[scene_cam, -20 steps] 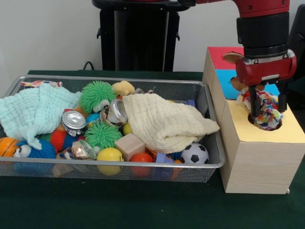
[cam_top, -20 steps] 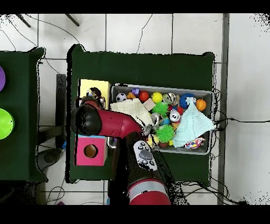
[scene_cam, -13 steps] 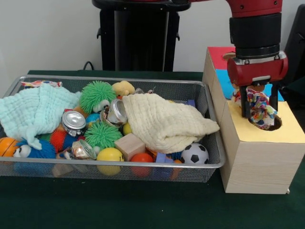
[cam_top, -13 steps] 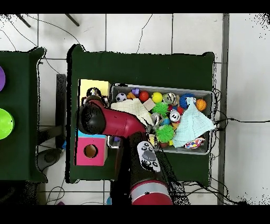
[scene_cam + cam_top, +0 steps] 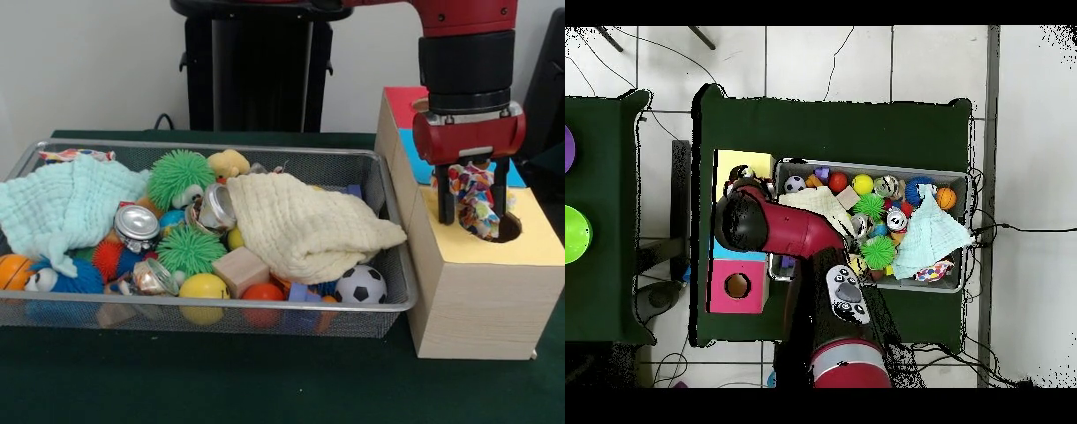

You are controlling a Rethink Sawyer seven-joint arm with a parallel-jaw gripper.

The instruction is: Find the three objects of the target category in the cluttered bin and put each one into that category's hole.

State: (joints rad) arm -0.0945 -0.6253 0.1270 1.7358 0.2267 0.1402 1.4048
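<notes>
Left of the gripper [image 5: 470,196], wire bin [image 5: 388,199] with cream cloth [image 5: 305,225] and soccer ball [image 5: 360,285], unchanged. Gripper clamped on multicoloured rope toy [image 5: 475,199], at the same height as a second ago and shifted slightly left. Toy's lower end just at the round hole [image 5: 505,230] in the yellow section of the wooden box [image 5: 481,300] below.

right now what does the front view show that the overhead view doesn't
Only the front view shows the hand with a multicoloured rope toy hanging between its fingers over the yellow section's hole. Only the overhead view shows the pink section's hole and the arm's base, whose wrist hides the hand there. Both show the wire bin, the cream cloth and the mint cloth.
</notes>
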